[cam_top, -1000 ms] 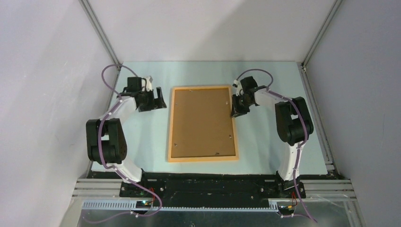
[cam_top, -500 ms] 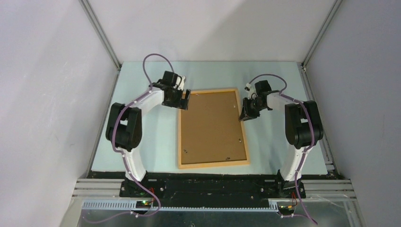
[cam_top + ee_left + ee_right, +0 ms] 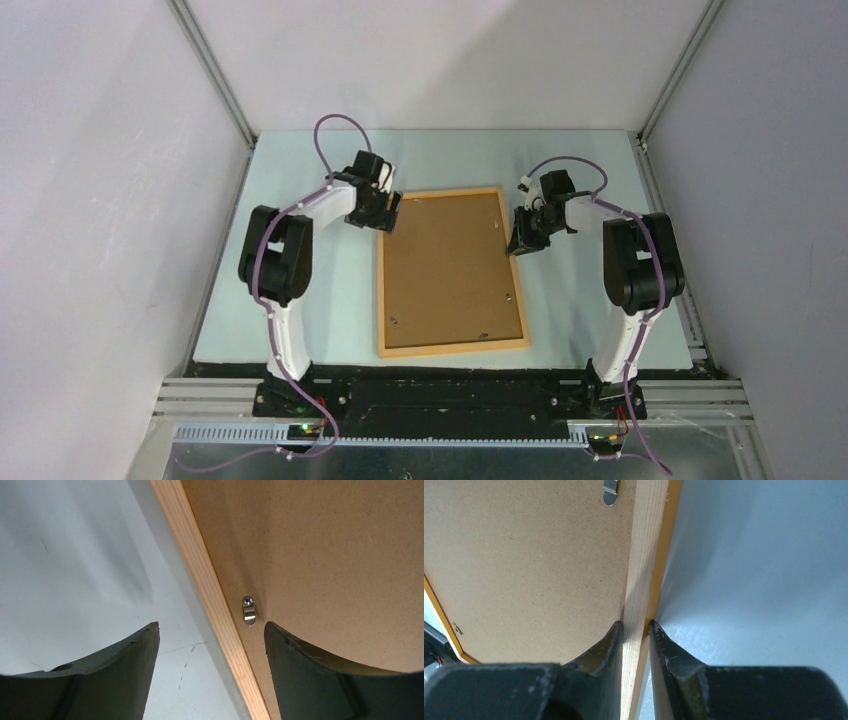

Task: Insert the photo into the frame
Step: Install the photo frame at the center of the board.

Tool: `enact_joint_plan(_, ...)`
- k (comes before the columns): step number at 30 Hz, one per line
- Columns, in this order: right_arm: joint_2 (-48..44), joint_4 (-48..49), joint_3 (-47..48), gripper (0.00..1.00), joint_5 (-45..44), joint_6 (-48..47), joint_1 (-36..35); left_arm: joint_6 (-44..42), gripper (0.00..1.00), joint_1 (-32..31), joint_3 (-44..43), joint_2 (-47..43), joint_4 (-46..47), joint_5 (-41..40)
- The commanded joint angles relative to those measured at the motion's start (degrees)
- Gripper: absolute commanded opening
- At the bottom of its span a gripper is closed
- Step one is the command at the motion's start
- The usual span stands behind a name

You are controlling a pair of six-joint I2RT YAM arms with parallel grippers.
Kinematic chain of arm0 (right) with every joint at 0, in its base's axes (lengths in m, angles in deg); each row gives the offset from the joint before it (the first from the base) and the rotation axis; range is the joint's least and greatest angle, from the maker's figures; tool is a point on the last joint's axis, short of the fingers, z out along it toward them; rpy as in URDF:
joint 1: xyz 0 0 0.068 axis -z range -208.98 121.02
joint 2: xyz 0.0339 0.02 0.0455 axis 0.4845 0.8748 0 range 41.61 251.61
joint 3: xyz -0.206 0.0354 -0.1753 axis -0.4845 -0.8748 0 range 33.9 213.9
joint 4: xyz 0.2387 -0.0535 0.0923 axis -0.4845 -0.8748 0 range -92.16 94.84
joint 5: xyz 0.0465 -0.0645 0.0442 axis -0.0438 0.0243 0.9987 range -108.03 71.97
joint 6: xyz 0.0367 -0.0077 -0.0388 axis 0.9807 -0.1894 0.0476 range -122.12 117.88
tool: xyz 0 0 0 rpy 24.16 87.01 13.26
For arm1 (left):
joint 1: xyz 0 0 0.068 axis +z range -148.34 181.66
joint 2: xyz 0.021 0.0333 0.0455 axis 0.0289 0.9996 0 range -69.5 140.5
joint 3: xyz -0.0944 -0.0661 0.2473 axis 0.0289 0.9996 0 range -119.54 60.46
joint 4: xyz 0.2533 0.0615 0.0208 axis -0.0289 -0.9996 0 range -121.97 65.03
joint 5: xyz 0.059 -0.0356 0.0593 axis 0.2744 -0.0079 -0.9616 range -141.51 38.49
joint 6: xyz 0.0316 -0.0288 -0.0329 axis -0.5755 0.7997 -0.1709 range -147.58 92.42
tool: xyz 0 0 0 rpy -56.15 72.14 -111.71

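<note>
The left arm bends at a raised elbow and reaches toward the far side, the left gripper (image 3: 384, 212) pointing down with its fingers spread wide. The right arm mirrors it, the right gripper (image 3: 524, 238) pinched narrowly on the frame (image 3: 452, 347).

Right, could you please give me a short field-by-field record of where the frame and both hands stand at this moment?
frame: frame lies back up on the table, brown backing board showing
photo: not in view
left hand: left hand open, one finger on either side of the frame's left rail, by a metal clip
right hand: right hand shut on the frame's right rail
</note>
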Motion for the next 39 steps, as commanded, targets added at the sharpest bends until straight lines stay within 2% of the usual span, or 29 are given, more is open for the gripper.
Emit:
enact_joint_plan(1, -0.74, 0.59, -0.66, 0.00, 1.53, -1.24, 0.00, -0.90, 0.79, -0.66, -3.98, 1.65, -0.41, -0.43)
enact_joint_plan(7, -0.85, 0.55, -0.66, 0.00, 2.16, -1.20, 0.12, -0.11, 0.72, -0.96, -5.59, 3.68, -1.25, -0.06)
enact_joint_plan(16, -0.64, 0.79, -0.63, 0.00, 3.01, -1.13, 0.41, 0.00, 0.53, -1.02, -6.08, 4.22, -1.92, 0.43)
enact_joint_plan(23, -0.71, 0.82, -0.66, 0.00, 3.20, -1.07, 0.65, -0.14, 0.43, -0.97, -6.00, 4.33, -2.26, 0.45)
enact_joint_plan(35, -0.23, 0.92, -0.66, 0.00, 3.82, -0.98, 0.77, -0.58, 0.30, -1.04, -6.15, 4.41, -2.66, 2.10)
enact_joint_plan(39, -0.09, 1.02, -0.66, 0.00, 3.80, -1.00, 0.75, -0.72, 0.29, -0.97, -6.22, 4.46, -2.74, 2.26)
